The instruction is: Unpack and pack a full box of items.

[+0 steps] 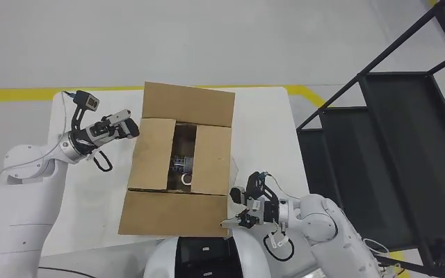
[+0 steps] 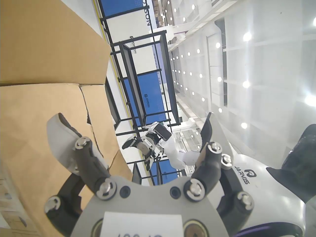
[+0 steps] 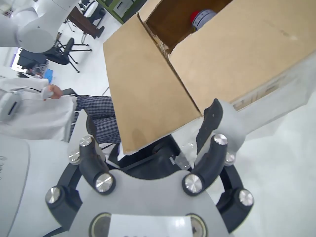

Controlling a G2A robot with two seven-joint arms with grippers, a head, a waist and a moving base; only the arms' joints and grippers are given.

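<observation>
— Where is the cardboard box (image 1: 156, 212) placed?
— In the middle of the white table (image 1: 264, 132). Its far and near flaps are laid outward. The two side flaps are folded over the opening, so the contents are largely hidden. A red-lidded canister (image 3: 202, 17) is seen through the gap.
— And the grippers?
— The left gripper (image 2: 134, 134) is held wide open just beside the box's left side. The right gripper (image 3: 148, 122), also spread wide, is kept near the box's near right corner. A black stair frame (image 1: 375, 132) is seen beside the table.

Open cardboard box (image 1: 177, 163), canister (image 3: 203, 17) inside
</observation>
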